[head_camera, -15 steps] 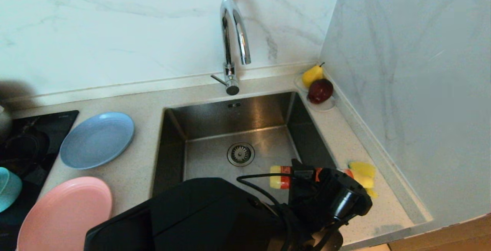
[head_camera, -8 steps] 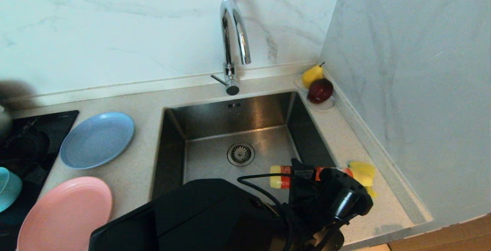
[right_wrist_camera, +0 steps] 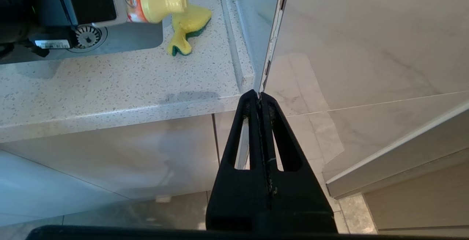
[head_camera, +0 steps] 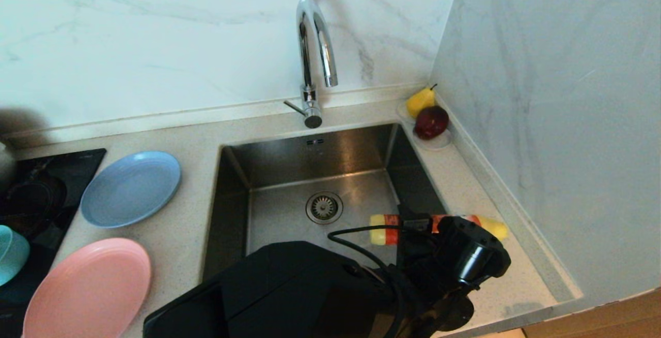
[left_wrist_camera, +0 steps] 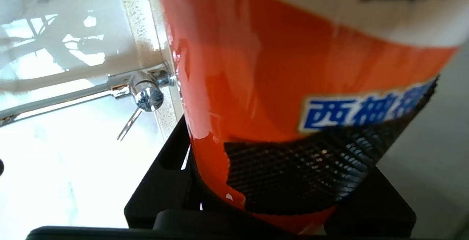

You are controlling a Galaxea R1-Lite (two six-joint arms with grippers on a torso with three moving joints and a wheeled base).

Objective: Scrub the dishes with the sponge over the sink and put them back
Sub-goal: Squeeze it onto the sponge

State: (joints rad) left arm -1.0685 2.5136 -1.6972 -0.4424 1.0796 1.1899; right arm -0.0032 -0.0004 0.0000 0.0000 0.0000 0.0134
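My left gripper (head_camera: 413, 226) is shut on an orange and yellow detergent bottle (head_camera: 384, 228), held lying level over the right side of the sink (head_camera: 289, 152). The bottle (left_wrist_camera: 278, 67) fills the left wrist view. The yellow and green sponge (right_wrist_camera: 188, 27) lies on the counter right of the sink, just under the bottle's cap (right_wrist_camera: 161, 0); the head view hides it behind the bottle. The light-blue plate (head_camera: 130, 188), pink plate (head_camera: 88, 286) and teal bowl (head_camera: 10, 253) rest left of the sink. My right gripper (right_wrist_camera: 259, 97) hangs shut and empty just out past the counter's front edge.
A chrome tap (head_camera: 315, 44) curves over the sink's back rim, above the drain strainer (head_camera: 324, 207). A saucer with a pear and a red apple (head_camera: 426, 113) sits in the back right corner. A black hob (head_camera: 36, 193) is on the left, and a marble wall (head_camera: 542, 121) closes the right.
My left gripper has carried the bottle a little to the right and away from me, so its cap now covers the sponge in the head view. The right arm has not moved.
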